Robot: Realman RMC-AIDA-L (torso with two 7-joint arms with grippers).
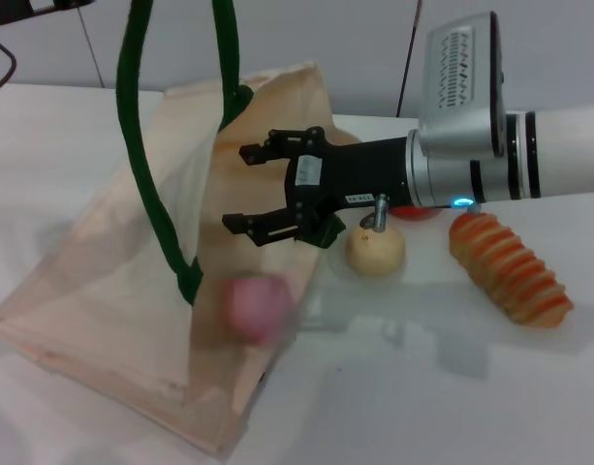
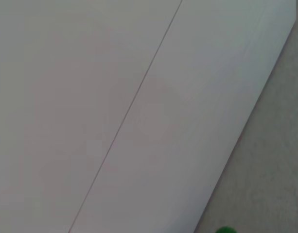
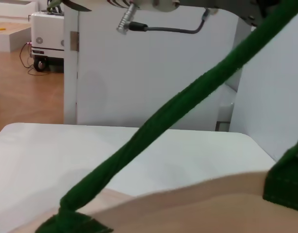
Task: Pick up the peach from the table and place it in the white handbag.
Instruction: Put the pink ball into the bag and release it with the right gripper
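The peach (image 1: 258, 308) shows as a soft pink blur in the open mouth of the white handbag (image 1: 103, 310), below the fingers and a little toward the bag's lower edge. It reads as already released and inside the bag or dropping into it, so the placing looks done or all but done; what seems left is to draw the arm clear.

The right gripper (image 1: 240, 187) reaches over the bag's open mouth with its black fingers spread apart and nothing between them. The upper finger (image 1: 267, 148) and the lower one (image 1: 248, 225) both lie across the bag's cream fabric.

The left gripper is most likely closed on the bag's handle; the green handle (image 1: 146, 184) rises out of the top of the head view, seemingly held up from above.

Room for moving: the handle loop stands just beyond the fingertips, with its second strand (image 1: 227, 58) above them, so a straight pull back along the arm looks safest. Behind the fingers, close under the wrist, sit a cream-beige round fruit (image 1: 376, 249) and a red fruit (image 1: 413, 210) mostly hidden by the arm; a ridged orange pastry-like piece (image 1: 510, 268) lies farther back on the white counter (image 1: 452, 387). A low retreat could knock these.
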